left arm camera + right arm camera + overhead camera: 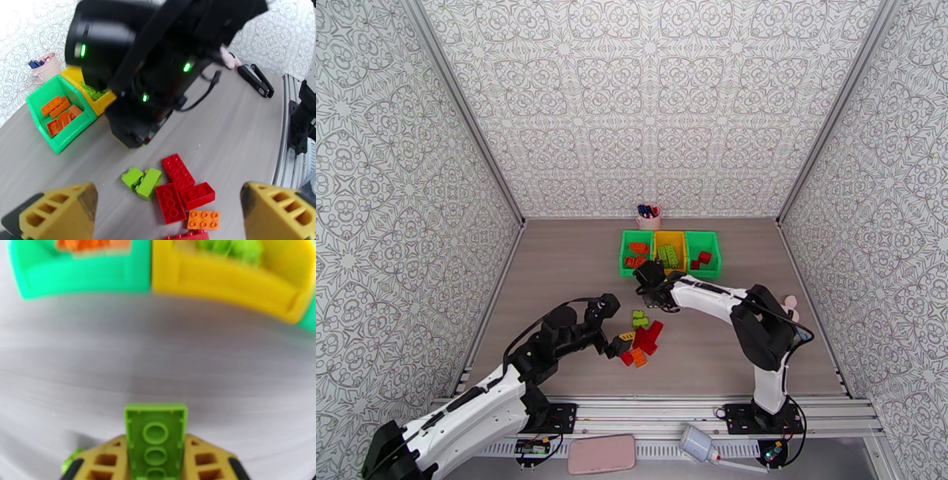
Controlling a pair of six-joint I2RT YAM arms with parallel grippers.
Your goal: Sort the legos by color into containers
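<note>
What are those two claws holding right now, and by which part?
The right gripper pinches a light green brick by its two long sides, near one end. The left gripper is open and holds nothing.

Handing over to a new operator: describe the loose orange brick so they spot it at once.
From the row of bins, come nearer along the table to the loose pile. At its near edge lies the orange brick, the only orange one among reds and greens.

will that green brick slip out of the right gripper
Probably not: the light green brick looks rigid, clamped in the right gripper on flat sides. Its hollow underside suggests it is light. Smooth plastic might pivot if bumped.
</note>
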